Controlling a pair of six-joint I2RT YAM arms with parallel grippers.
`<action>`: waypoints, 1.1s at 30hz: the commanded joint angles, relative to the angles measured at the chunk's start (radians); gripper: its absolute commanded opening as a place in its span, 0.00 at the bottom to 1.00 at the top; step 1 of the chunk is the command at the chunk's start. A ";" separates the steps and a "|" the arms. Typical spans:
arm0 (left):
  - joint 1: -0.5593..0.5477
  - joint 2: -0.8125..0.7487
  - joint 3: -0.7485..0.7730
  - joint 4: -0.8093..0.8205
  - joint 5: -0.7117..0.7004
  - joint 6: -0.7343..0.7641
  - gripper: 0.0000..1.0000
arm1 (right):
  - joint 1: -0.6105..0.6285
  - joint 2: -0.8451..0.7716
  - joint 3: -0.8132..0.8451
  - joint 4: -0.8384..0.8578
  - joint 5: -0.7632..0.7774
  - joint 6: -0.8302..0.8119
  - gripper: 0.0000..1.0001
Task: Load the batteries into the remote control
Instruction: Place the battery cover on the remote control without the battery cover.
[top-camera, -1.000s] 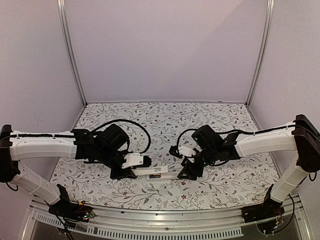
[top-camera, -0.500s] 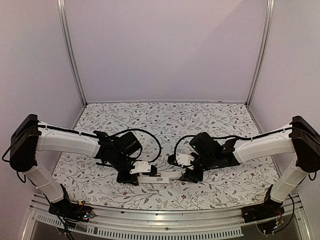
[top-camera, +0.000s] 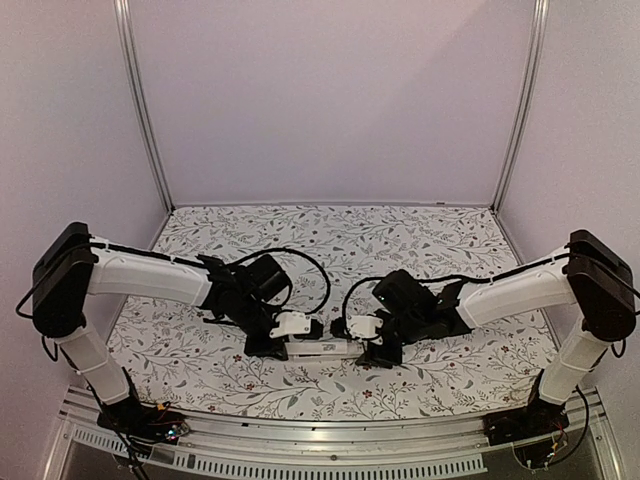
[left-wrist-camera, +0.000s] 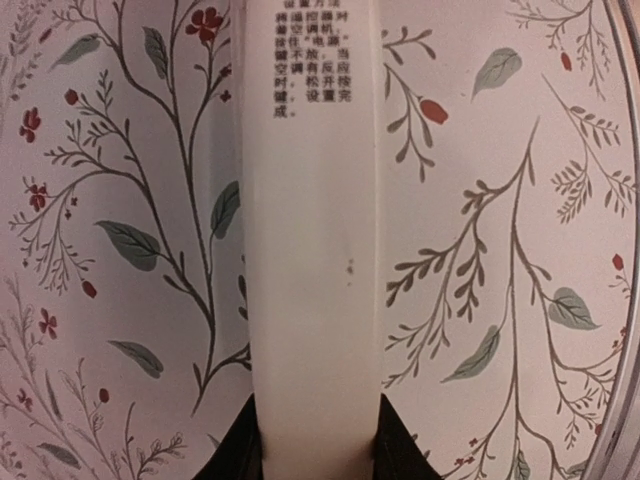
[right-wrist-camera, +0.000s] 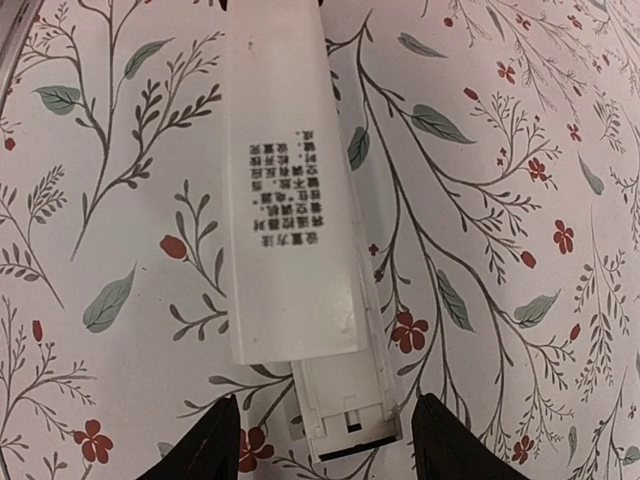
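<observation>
The remote control (top-camera: 325, 347) is a long white bar lying low over the flowered table between the two grippers. My left gripper (left-wrist-camera: 315, 452) is shut on one end of the remote control (left-wrist-camera: 312, 250), whose back carries small black print. My right gripper (right-wrist-camera: 330, 445) is open, its dark fingertips (right-wrist-camera: 212, 442) standing either side of the other end without touching it. There a narrower inner section with a small slot (right-wrist-camera: 348, 405) sticks out from under the printed white back (right-wrist-camera: 290, 200). In the top view my left gripper (top-camera: 285, 345) and right gripper (top-camera: 368, 350) face each other. The batteries are out of view.
The flowered tablecloth (top-camera: 330, 240) stretches behind the arms to the pale back wall. An aluminium rail (top-camera: 320, 435) runs along the near edge, close to both grippers. Upright metal posts (top-camera: 140, 110) stand at the back corners.
Both arms have come closer together and toward the near edge, carrying the remote control lower. My right gripper has narrowed a little around the remote's end.
</observation>
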 joint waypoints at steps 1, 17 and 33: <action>0.014 0.037 0.022 0.012 0.020 0.014 0.08 | 0.008 0.004 0.037 0.021 0.006 -0.028 0.59; 0.024 0.080 0.048 0.011 0.014 -0.005 0.10 | 0.009 0.061 0.081 0.040 -0.027 -0.073 0.55; 0.012 0.105 0.088 -0.042 0.045 -0.016 0.17 | 0.009 0.041 0.059 0.040 -0.007 -0.069 0.56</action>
